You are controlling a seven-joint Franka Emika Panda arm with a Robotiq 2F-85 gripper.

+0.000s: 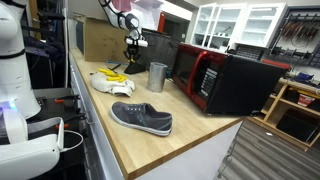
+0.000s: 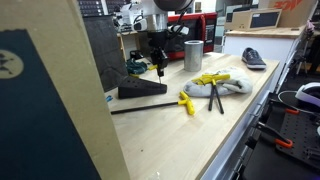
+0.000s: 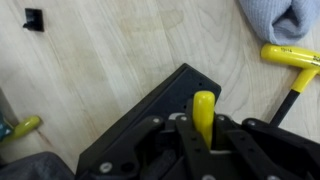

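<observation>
Long wooden worktop (image 1: pixel 195 140) w/ a black-and-red microwave (image 1: pixel 225 80) at the back and a grey shoe (image 1: pixel 142 118) near the front edge.

Mid-bench, a black wedge block (image 2: pixel 140 90) sits flat on the wood. The gripper (image 2: pixel 157 70) hangs straight over it. In the wrist view the jaws are clamped on a yellow handle (image 3: pixel 203 108), which lies level btwn the pads, its shaft pointing down. Its lower end is right at the block's top face (image 3: pixel 140 120). Whether it touches the block or sits in a hole can't be told.

Nearby are a crumpled grey cloth (image 2: pixel 232 85), a metal cup (image 2: pixel 193 55) and a loose yellow T-handle key (image 2: pixel 187 102) w/ a long dark shaft lying on the wood. A 2nd yellow T-handle (image 3: pixel 290 55) lies on the cloth.

Risks, as a judgement:
- The block looks unfixed, so any sideways push from the arm could slide or tip it.
- The grip covers only a narrow part of a smooth handle. If the tool catches on the block, it may twist or slip in the pads.
- The tool's shaft is hidden in the wrist view, so it could be misaligned w/ the block w/out it showing, and pressing down could jam it.
- A wide swing away could hit the cup, which stands near enough to be knocked over.
</observation>
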